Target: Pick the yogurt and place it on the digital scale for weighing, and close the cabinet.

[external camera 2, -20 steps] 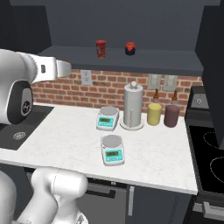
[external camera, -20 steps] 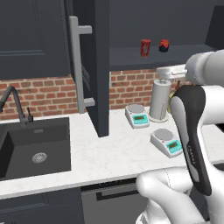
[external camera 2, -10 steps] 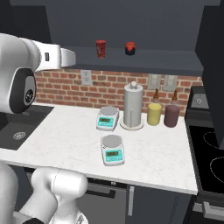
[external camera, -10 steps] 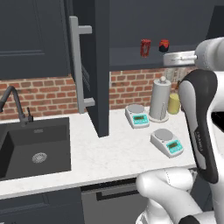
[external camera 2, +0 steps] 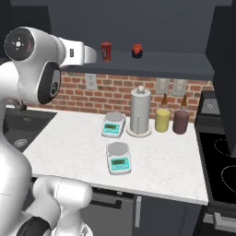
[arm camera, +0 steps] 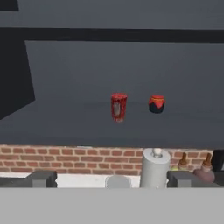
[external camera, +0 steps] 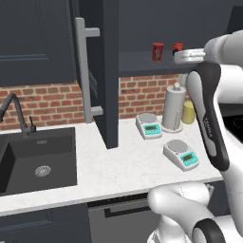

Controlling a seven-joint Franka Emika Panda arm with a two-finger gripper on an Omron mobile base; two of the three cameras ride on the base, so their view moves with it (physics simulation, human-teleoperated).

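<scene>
The yogurt (arm camera: 118,106) is a small upright red cup on the shelf of the open cabinet (external camera: 142,66); it also shows in the side views (external camera: 157,51) (external camera 2: 106,51). My gripper (arm camera: 111,179) is open and empty, level with the shelf and short of the yogurt, which sits just above the gap between the fingertips (arm camera: 42,178). In the right base view my hand (external camera 2: 90,55) is just left of the cup. The digital scale (external camera: 181,154) (external camera 2: 119,158) lies diagonally near the counter's front edge. The cabinet's left door (external camera: 103,71) stands swung out.
A squat red-and-black item (arm camera: 156,103) sits right of the yogurt. A second scale (external camera 2: 114,124), a paper towel roll (external camera 2: 140,112) and two bottles (external camera 2: 162,120) stand by the brick wall. The sink (external camera: 35,161) is left, the stove (external camera 2: 221,170) right, the right cabinet door (external camera 2: 226,69) open.
My arm has lifted the hand up to shelf height and carried it closer to the yogurt. The jaws have stayed open. Nothing on the shelf or counter has moved.
</scene>
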